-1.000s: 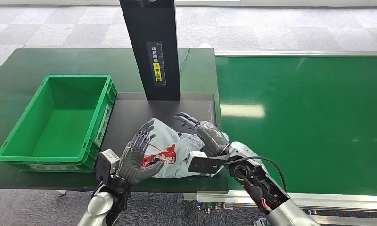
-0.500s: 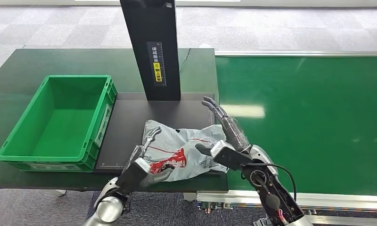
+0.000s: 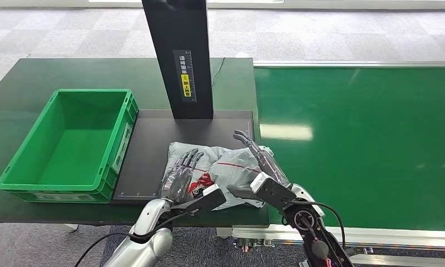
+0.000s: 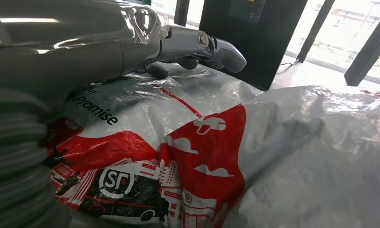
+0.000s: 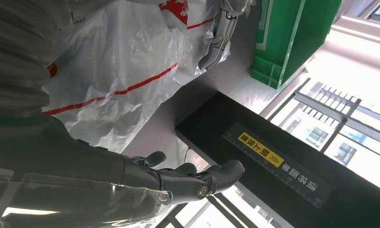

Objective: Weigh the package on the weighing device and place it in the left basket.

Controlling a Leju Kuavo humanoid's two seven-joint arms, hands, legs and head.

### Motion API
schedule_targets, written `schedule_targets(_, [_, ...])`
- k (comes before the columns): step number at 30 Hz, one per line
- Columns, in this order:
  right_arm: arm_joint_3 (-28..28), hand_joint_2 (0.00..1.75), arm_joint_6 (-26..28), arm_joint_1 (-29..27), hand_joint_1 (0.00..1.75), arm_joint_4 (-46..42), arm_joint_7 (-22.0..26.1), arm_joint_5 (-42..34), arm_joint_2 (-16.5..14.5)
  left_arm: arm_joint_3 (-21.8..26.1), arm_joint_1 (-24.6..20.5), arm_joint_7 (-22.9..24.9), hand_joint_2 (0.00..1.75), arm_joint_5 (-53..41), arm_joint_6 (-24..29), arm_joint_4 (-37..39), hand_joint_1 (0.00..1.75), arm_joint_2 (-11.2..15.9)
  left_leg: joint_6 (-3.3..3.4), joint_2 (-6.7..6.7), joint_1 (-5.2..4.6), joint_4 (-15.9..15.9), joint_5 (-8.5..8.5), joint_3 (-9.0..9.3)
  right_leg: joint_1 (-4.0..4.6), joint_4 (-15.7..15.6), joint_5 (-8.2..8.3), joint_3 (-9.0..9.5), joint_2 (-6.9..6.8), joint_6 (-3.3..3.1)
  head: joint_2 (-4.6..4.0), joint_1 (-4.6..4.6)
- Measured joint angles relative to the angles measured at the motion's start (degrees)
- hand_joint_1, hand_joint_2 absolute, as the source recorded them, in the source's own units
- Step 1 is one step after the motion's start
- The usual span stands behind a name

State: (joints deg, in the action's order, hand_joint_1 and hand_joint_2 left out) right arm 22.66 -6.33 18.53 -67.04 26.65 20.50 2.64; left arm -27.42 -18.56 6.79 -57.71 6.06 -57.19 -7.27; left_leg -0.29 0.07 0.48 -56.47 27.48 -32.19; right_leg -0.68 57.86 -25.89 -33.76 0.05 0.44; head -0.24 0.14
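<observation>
The grey plastic package with red print lies on the black weighing plate, in front of the scale's black column. My left hand rests flat on the package's left part, fingers stretched out beyond the red logo; the fingers lie straight on the film. My right hand stands open against the package's right side, fingers straight and pointing away from me, thumb low by the package's near edge. In the right wrist view the right hand is spread beside the package.
The green basket stands to the left of the plate, its wall close to the plate's left edge. The green conveyor belt runs on the right. The table's front edge lies just below both hands.
My left hand has turned palm-down and slid up onto the package's left part. My right hand has dropped a little against its right side. The package has bunched up between them.
</observation>
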Motion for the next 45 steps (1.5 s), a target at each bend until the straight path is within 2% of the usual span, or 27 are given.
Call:
schedule_targets(2, [-0.24, 1.75, -0.29, -0.16, 0.0, 0.0, 0.04, 0.22, -0.2, 0.78, -0.5, -0.02, 1.75, -0.42, -0.66, 1.17, 0.81, -0.37, 0.0, 0.01, 0.0, 0.0, 0.01, 0.13, 0.0, -0.01, 0.0, 0.14, 0.0, 0.0, 0.0, 0.0])
schedule_targets(3, [-0.36, 1.75, -0.32, -0.27, 0.0, 0.0, 0.08, 0.26, -0.26, 1.27, -0.6, -0.11, 1.75, -0.56, -1.08, 1.6, 0.87, -0.55, 0.0, 0.01, 0.0, 0.01, 0.02, 0.2, 0.0, -0.01, -0.01, 0.22, 0.0, 0.0, 0.0, 0.01])
schedule_targets(9, [-1.02, 1.75, -0.36, -0.71, 0.0, 0.0, 0.25, 0.29, -0.33, 3.47, -0.78, -0.54, 1.75, -0.86, -2.02, 2.96, 0.87, -1.13, -0.01, 0.01, 0.0, 0.01, 0.03, 0.46, 0.0, -0.02, -0.01, 0.5, 0.0, -0.02, 0.0, -0.01])
schedule_targets(13, [-1.09, 1.75, -0.36, -0.87, 0.0, 0.0, 0.28, 0.29, -0.33, 4.18, -1.31, -0.6, 1.75, -0.91, -2.03, 3.32, 1.72, -1.27, -0.02, 0.02, 0.01, 0.02, 0.02, 0.59, 0.01, -0.02, -0.01, 0.63, 0.0, -0.02, 0.0, -0.01])
schedule_targets(17, [-1.39, 1.75, -0.32, -1.14, 0.0, -0.3, 0.37, 0.15, -0.33, 4.82, -1.57, -1.86, 1.75, -0.56, -2.25, 3.32, 1.75, -1.51, -0.02, 0.01, 0.01, 0.02, 0.02, 0.63, 0.0, -0.02, -0.01, 0.65, 0.0, -0.02, 0.0, 0.0])
schedule_targets(25, [-3.0, 1.75, -0.03, -3.05, 0.0, -2.22, 0.5, -0.07, -0.26, 7.33, -0.35, -9.29, 1.75, 5.37, -0.65, 2.03, 1.75, -1.99, -0.02, 0.01, 0.0, 0.02, 0.03, 0.58, 0.0, -0.02, -0.01, 0.55, 0.0, -0.01, 0.0, -0.01])
schedule_targets(28, [-3.71, 1.75, 0.16, -3.77, 0.0, -2.88, 0.59, -0.08, -0.26, 8.22, 1.12, -12.95, 1.75, 7.51, 3.71, 0.6, 1.75, -1.99, -0.02, 0.03, 0.0, 0.02, 0.02, 0.43, 0.0, -0.01, -0.01, 0.38, 0.01, -0.01, 0.0, 0.0])
schedule_targets(36, [-4.96, 1.75, 0.52, -5.15, 0.0, -4.24, 0.63, -0.41, -0.26, 11.28, 4.51, -18.5, 1.75, 8.52, 20.22, -7.96, 1.75, -1.18, -0.03, 0.03, 0.01, 0.01, 0.0, -0.04, 0.01, 0.01, 0.0, -0.1, 0.01, -0.02, 0.0, -0.01])
schedule_targets(40, [-4.96, 1.75, 0.46, -5.1, 0.0, -4.18, 0.9, -0.82, -0.26, 13.85, 4.57, -20.17, 1.75, 10.21, 24.56, -12.61, 1.75, -0.65, -0.03, 0.02, 0.01, 0.01, 0.0, -0.15, 0.01, 0.01, 0.0, -0.19, 0.01, -0.01, 0.0, -0.01])
schedule_targets(45, [-4.64, 1.75, -0.08, -4.21, 0.0, -3.65, 1.33, -1.47, -0.26, 17.85, 3.0, -20.51, 1.75, 7.44, 27.98, -16.22, 1.75, 0.18, -0.03, 0.02, 0.01, 0.01, -0.01, -0.17, 0.01, 0.01, 0.0, -0.21, 0.0, -0.01, 0.0, -0.01])
